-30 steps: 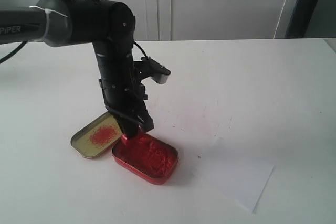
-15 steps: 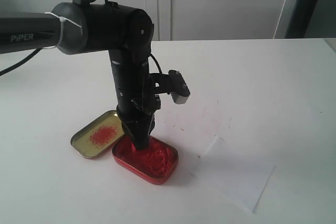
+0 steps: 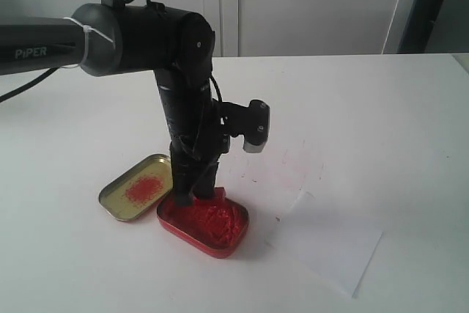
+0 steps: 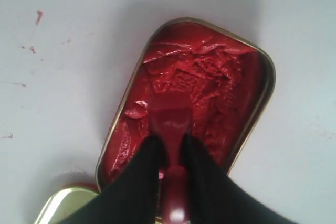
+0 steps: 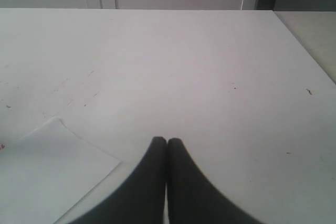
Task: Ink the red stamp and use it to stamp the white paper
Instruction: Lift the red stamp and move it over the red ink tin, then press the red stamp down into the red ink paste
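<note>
Item: red stamp (image 4: 169, 121), pinched between the two black fingers of the left end effector (image 4: 170, 145). Its base is down in the paste of the red oblong tin (image 3: 236, 235), near the end of the tin that lies closest to the gold lid (image 3: 117, 209).

Orientation: the stamp's long axis runs along the fingers, with the handle toward the wrist and the printing face down into the paste. It stands steep, near upright. The fingers hide its exact tilt in the exterior view.

Step in hand, as judged: inking.
- Press the face flat and lightly, because the paste surface is lumpy and furrowed and a tilted dab would coat only one edge.
- Lift straight out along the stamp's axis, so the face does not drag or pick up clumps.
- Keep the pinch firm, since the handle looks glossy and smeared.
- Clear the tin's raised rim before moving toward the sheet.

Destination: white paper (image 3: 330, 248) lying flat on the table (image 3: 366, 100). It is beside the tin but not touching it, with its long axis running diagonally away from the tin.

Right end effector (image 5: 167, 141): fingers pressed together and holding nothing, poised over bare table near a corner of the paper.
</note>
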`<state>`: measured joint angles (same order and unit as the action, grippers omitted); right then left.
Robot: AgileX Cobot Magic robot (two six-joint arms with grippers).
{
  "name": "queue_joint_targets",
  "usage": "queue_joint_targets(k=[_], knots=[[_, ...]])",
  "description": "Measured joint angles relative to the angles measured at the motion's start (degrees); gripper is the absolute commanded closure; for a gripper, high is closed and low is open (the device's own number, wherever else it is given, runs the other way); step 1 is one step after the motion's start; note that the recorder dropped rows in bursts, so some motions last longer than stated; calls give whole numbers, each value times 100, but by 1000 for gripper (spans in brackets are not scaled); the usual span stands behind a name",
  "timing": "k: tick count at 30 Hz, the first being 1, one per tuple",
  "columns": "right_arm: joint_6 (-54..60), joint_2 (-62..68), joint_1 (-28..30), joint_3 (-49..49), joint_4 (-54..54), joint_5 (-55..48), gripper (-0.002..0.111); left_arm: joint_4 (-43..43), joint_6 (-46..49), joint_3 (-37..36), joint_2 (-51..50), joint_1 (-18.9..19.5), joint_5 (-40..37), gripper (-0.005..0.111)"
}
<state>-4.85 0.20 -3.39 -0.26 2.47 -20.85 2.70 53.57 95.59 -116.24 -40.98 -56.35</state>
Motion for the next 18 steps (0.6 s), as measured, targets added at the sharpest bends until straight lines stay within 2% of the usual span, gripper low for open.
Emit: queue_joint_targets(k=[3, 8, 18], knots=[[0, 0, 0, 0, 0, 0, 108, 0, 636, 0, 0, 0, -138, 107], [0, 0, 0, 0, 0, 0, 108, 0, 1172, 0, 0, 0, -189, 107], [0, 0, 0, 0, 0, 0, 108, -270, 1250, 0, -229, 0, -141, 107]])
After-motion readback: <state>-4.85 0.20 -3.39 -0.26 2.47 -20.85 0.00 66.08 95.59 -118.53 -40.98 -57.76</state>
